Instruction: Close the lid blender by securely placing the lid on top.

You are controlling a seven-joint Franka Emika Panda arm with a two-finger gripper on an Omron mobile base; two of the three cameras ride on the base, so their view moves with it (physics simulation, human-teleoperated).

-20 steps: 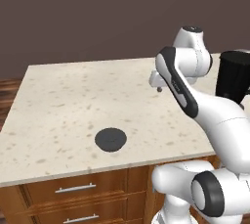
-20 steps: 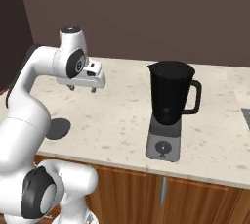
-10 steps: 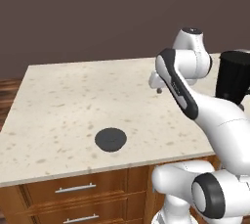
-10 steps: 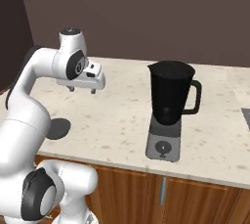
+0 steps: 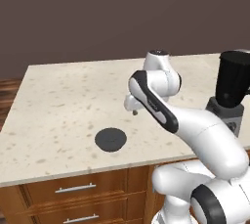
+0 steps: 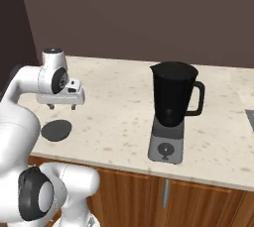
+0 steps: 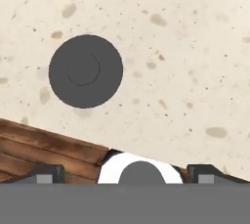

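Just lid [image 5: 111, 139] flat on counter [image 5: 58, 100], below spread-apart, empty tool [image 6: 60, 106].

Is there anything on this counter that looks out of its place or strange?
Yes: the lid lies flat on the counter near the front edge, far from the blender, whose jar mouth stands open. Nothing looks spilled or damaged.

The desk [image 5: 58, 105] had a pale beige stone top speckled with brown flecks, running across the middle of both base views. Under its front edge, in the lower left of the left base view, sat wooden drawers [image 5: 73, 189] with slim silver handles [image 5: 75, 188]. A wooden cabinet front [image 6: 163, 196] with an upright metal handle [image 6: 164, 193] showed below it in the right base view. A dark brown wall [image 6: 149, 13] stood behind.
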